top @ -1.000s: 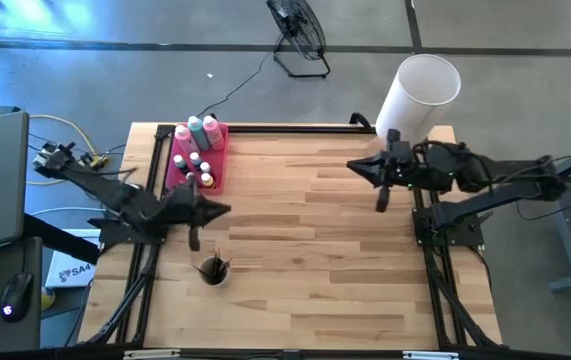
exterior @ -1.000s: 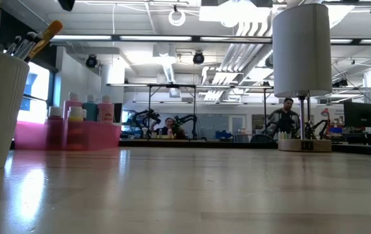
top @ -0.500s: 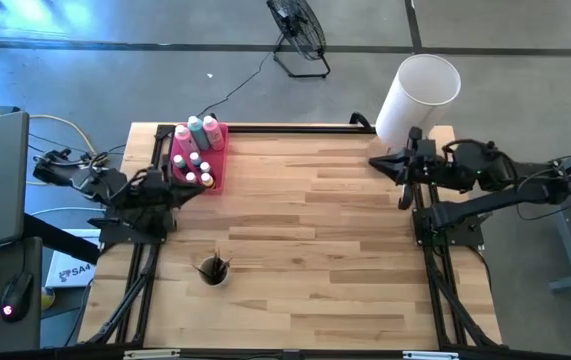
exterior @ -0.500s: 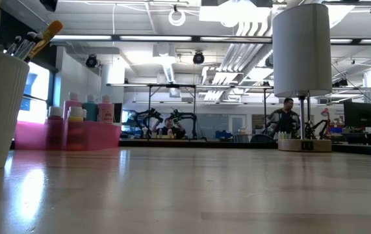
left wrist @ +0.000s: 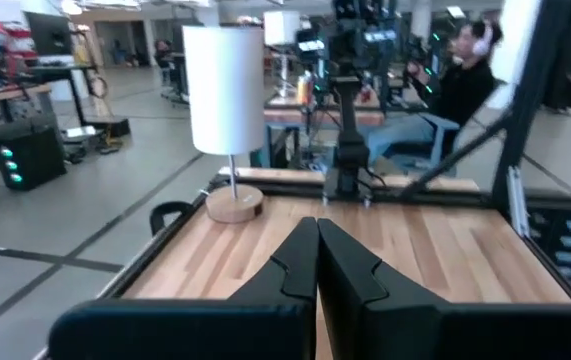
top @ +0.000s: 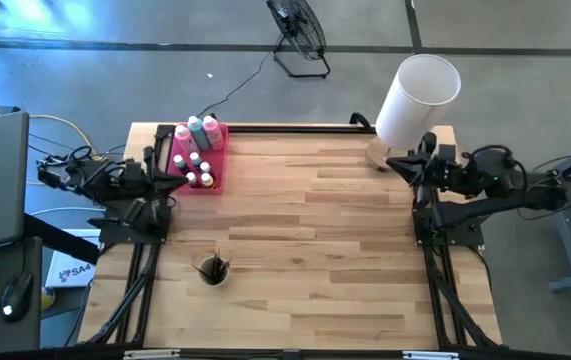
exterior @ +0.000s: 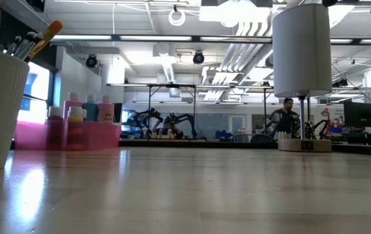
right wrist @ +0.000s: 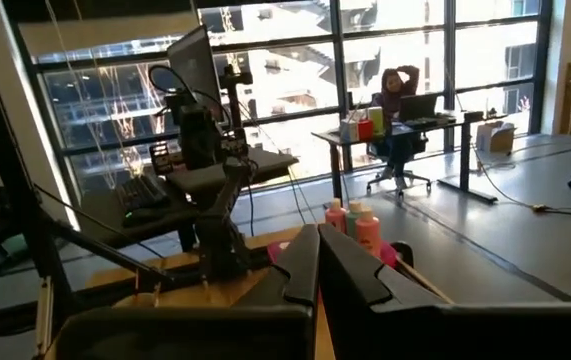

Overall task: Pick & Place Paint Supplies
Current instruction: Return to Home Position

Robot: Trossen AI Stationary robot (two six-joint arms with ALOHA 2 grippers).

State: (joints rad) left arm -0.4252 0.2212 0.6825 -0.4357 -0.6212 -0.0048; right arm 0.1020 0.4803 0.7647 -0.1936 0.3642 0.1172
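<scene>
The pink tray [top: 215,172] at the table's far left holds the squeeze bottles [top: 197,132], two pink and one teal, and several tiny paint pots [top: 196,168]; the low view shows them too [exterior: 89,108]. Thin brushes [exterior: 34,40] stand in a white cup [top: 212,271] near the left front. My left gripper [top: 178,179] is shut at the table's left edge, just beside the tray, pointing level across the table. My right gripper [top: 395,163] is shut at the right edge, near the lamp's base. Neither holds anything.
A big white cylinder lampshade [top: 418,93] on a wooden base stands at the table's far right corner. Black frame rails run along the left and right edges. The table's middle is bare wood [top: 305,230]. People sit at desks in the room beyond [left wrist: 462,62].
My left gripper has drawn back from over the table near the cup toward the left edge and the tray, staying shut. My right gripper has pulled back toward the right edge, also shut. The supplies have not moved.
</scene>
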